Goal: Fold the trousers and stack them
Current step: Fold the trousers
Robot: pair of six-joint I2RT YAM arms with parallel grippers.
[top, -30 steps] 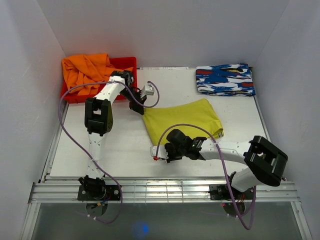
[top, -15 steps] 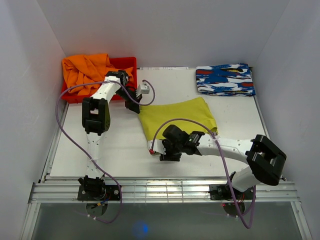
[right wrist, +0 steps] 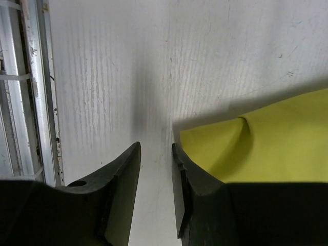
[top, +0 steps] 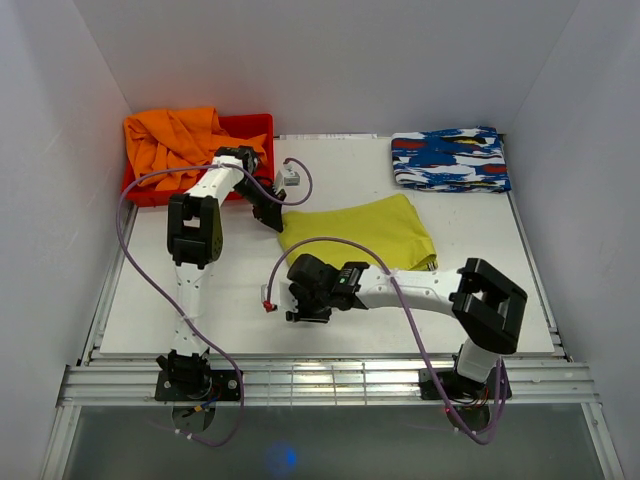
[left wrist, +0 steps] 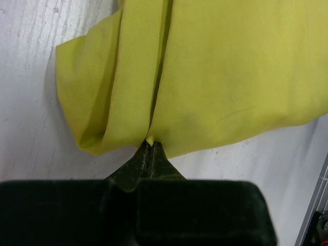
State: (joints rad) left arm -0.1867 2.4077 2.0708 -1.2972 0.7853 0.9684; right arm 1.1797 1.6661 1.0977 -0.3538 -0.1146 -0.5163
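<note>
Left gripper (left wrist: 150, 149) pinches the yellow-green trousers (top: 365, 228); right gripper (right wrist: 155, 151) is empty.
The trousers lie folded in the middle of the white table (top: 200, 300), long side running left to right. The left jaws are clamped on the left corner. The right jaws stand a little apart over bare table, the soft, smooth cloth just beside them, on the far side.
</note>
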